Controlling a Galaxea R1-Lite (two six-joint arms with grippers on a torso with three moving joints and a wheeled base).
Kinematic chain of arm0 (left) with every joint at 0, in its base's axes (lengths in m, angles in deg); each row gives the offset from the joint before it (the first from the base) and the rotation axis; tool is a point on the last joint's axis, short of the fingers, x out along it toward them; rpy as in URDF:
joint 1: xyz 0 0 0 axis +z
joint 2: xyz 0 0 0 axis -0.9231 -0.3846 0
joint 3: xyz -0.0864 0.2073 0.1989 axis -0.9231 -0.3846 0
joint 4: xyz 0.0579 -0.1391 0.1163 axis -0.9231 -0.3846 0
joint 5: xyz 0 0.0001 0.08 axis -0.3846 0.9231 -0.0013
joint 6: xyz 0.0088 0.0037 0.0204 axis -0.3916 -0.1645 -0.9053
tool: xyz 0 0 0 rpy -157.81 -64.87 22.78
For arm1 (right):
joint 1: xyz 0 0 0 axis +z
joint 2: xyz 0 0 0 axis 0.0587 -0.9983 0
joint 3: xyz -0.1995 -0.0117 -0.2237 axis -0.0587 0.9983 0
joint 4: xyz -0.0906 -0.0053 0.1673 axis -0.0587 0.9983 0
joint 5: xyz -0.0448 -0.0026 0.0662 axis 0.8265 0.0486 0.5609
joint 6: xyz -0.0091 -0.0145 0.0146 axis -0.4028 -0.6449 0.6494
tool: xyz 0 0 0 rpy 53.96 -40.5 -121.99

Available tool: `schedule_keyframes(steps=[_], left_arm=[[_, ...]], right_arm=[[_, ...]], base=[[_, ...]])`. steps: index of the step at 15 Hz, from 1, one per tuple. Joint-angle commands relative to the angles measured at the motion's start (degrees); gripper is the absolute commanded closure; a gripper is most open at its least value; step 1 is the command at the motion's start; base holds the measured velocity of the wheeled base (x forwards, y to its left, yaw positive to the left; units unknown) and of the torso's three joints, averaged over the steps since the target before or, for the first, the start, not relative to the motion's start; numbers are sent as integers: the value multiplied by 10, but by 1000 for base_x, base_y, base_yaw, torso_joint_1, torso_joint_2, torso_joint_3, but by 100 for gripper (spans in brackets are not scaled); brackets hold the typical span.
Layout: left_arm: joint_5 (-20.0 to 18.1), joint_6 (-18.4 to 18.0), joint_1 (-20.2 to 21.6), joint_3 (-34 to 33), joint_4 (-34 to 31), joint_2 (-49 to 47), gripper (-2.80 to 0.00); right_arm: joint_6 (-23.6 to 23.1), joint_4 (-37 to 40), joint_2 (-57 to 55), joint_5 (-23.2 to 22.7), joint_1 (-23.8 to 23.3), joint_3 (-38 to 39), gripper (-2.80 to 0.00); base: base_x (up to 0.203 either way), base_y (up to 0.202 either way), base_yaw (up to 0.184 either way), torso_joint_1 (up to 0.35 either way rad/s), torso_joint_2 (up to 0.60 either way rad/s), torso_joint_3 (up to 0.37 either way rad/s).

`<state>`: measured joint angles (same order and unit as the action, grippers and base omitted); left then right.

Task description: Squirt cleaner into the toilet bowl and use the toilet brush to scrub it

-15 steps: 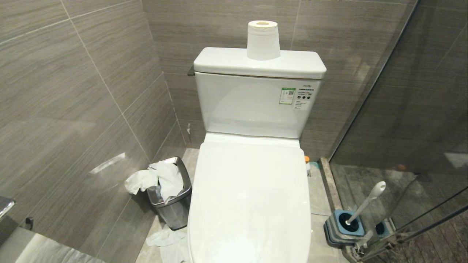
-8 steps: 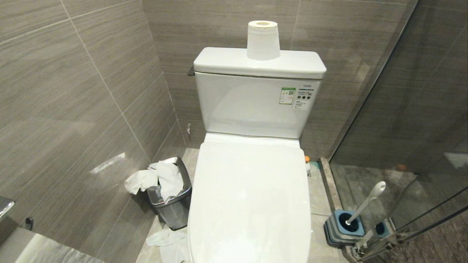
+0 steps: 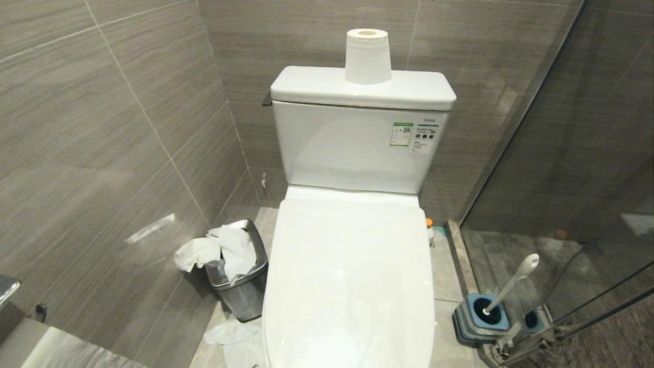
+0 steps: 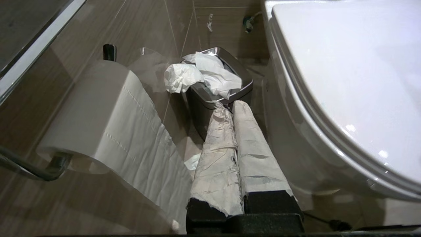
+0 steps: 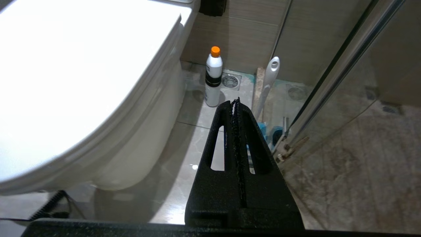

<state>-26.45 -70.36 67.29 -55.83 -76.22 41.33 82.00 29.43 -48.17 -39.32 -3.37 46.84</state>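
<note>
The toilet bowl (image 3: 352, 271) stands in the middle with its white lid down, so its inside is hidden. It also shows beside each gripper: the toilet bowl (image 4: 345, 65) in the left wrist view and the toilet bowl (image 5: 82, 75) in the right. The toilet brush (image 3: 513, 283) leans in its blue-grey holder (image 3: 480, 317) on the floor to the right. Its handle (image 5: 271, 70) shows just beyond my right gripper (image 5: 236, 100), which is shut and empty. My left gripper (image 4: 232, 105), with taped fingers, is shut and empty left of the bowl. A cleaner bottle is in view.
A white bottle with an orange cap (image 5: 213, 77) stands on the floor right of the toilet. A steel bin (image 3: 240, 286) stuffed with tissue sits on the left. A paper roll (image 4: 98, 108) hangs on the left wall. Glass shower panel (image 3: 587, 179) on the right.
</note>
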Motion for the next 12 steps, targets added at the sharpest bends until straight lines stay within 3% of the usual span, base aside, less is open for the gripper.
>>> schedule_keyframes(steps=[1, 5, 12], left_arm=[[-3, -32, 0, -1, -4, 0, 0], [4, 22, 0, -1, 0, 0, 0], [7, 23, 0, -1, 0, 0, 0]], right_arm=[[-11, -1, 0, -1, 0, 0, 0], [30, -2, 0, 6, 0, 0, 0], [30, -2, 0, 7, 0, 0, 0]], base=[[0, 0, 0, 0, 0, 0], [0, 0, 0, 0, 0, 0], [0, 0, 0, 0, 0, 0]])
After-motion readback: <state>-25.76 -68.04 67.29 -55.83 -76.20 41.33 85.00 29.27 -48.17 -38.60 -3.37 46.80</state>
